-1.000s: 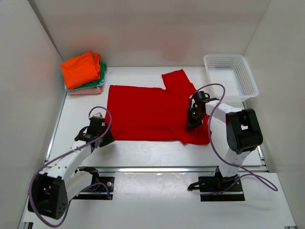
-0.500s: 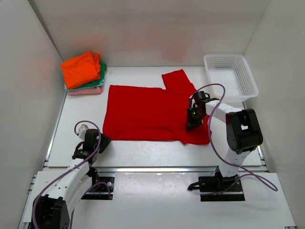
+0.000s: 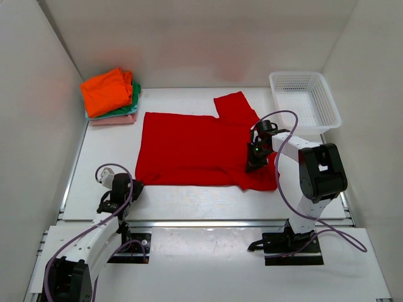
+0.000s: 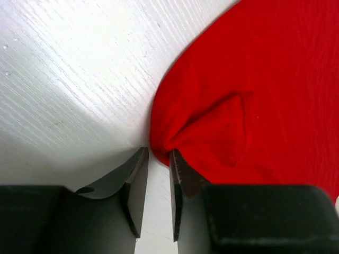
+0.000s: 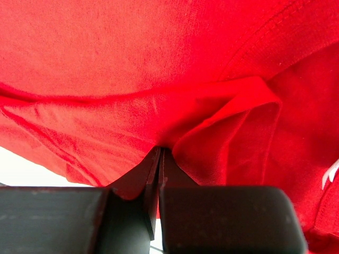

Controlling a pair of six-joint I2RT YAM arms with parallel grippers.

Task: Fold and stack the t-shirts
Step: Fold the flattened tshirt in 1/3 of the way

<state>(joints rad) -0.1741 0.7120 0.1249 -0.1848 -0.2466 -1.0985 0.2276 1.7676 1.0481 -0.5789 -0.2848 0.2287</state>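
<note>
White table (image 3: 189, 201); mid-fold, my right claw (image 5: 159, 151) clamps the red shirt (image 3: 189, 148), left claw (image 4: 157, 153) barely parted, empty; next I'd pinch its corner.

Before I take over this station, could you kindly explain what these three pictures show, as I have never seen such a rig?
These are two robot arms bolted at the near edge of a white table, each ending in a two-finger gripper. One picture looks down from above; the other two come from cameras on the wrists. A bright red cloth t-shirt lies spread on the table. Far left sits a stack of folded shirts: orange on top, green, then pale pink. A white plastic mesh basket stands far right. The right gripper is shut on a fold of the red shirt. The left gripper holds nothing: its fingers stand slightly apart, just short of the shirt's corner.
</note>
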